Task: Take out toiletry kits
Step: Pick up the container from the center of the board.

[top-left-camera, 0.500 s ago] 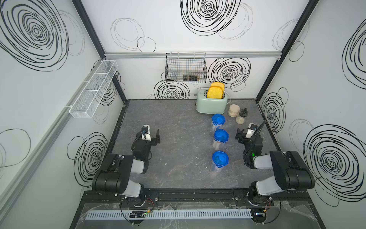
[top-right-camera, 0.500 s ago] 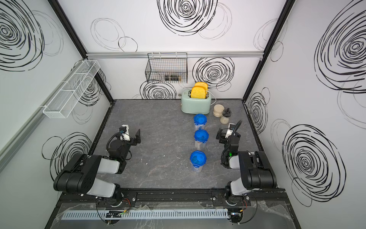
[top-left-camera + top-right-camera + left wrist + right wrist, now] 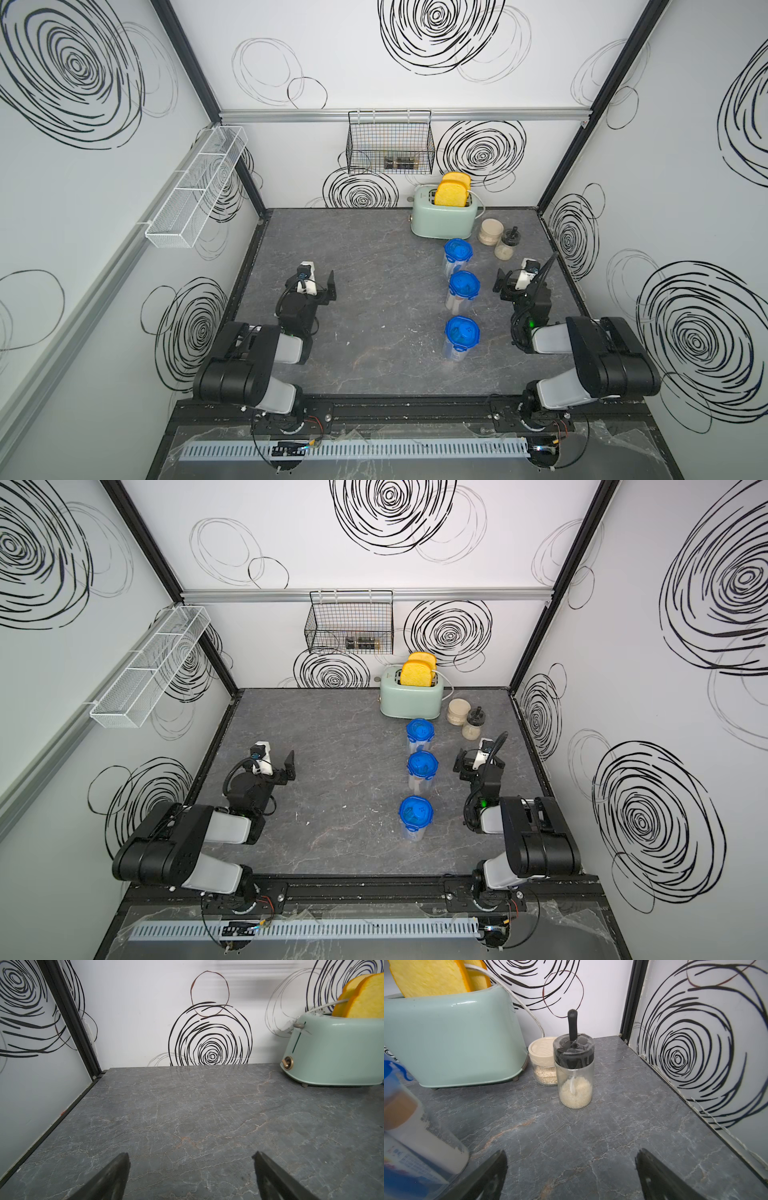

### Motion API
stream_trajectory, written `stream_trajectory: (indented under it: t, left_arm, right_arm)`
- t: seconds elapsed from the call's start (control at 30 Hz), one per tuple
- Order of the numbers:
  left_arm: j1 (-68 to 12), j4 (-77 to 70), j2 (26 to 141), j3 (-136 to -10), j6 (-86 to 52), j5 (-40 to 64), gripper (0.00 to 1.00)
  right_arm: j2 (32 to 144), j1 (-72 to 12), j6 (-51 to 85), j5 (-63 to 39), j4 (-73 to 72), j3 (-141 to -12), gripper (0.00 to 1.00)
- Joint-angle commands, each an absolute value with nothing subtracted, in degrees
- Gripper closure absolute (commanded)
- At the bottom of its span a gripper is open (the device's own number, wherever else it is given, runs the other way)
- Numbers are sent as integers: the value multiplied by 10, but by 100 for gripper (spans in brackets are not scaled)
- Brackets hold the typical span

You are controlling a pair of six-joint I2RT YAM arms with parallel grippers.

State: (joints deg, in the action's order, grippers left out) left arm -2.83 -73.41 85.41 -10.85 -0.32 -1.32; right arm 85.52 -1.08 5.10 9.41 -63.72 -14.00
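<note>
1. The right gripper (image 3: 571, 1153) stands with its jaws spread wide and nothing between them. It points toward the back wall, at the 2 jars (image 3: 575, 1076) beside the toaster (image 3: 452, 1036).

2. The left gripper (image 3: 190, 1155) is likewise spread and empty, facing bare countertop (image 3: 187, 1109).

3. We locate the toiletry kits (image 3: 411, 1126) inside 3 clear containers with blue lids, which stand in a row from front to back in both top views. In the right wrist view, a cream bottle with a tan cap shows through one clear wall. The contents of the other 2 are too small to tell.

4. The middle container (image 3: 464, 286) lies just beside the right gripper, on that arm's left and off its pointing line. The left gripper is well apart from the row, across open table.

5. All 3 containers stand upright, long axis vertical, lids on.

6. Our judgement: the right arm is the nearer. It must turn leftward before it can close on a container, and the lid must come off before any kit leaves.
</note>
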Motion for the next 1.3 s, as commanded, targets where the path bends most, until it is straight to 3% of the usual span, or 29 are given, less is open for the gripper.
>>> stream_trajectory:
  t: [0.0,0.9,1.13,1.27]
  left_arm:
    - [-26,-772,852,-112,5,-9,4]
    - [-22,-771,852,-112,3,-4,4]
    - [11,-801,856,-101,-17,60,4]
    - [-4,-828,848,-83,-18,3,4]
  right_arm:
    - [846,-14,49,98,-646,-140,2]
    - [846,-14,49,97,-645,-140,2]
    - [846,-5,51,76,-640,-143,2]
    - [844,-4,51,76,-643,-140,2]
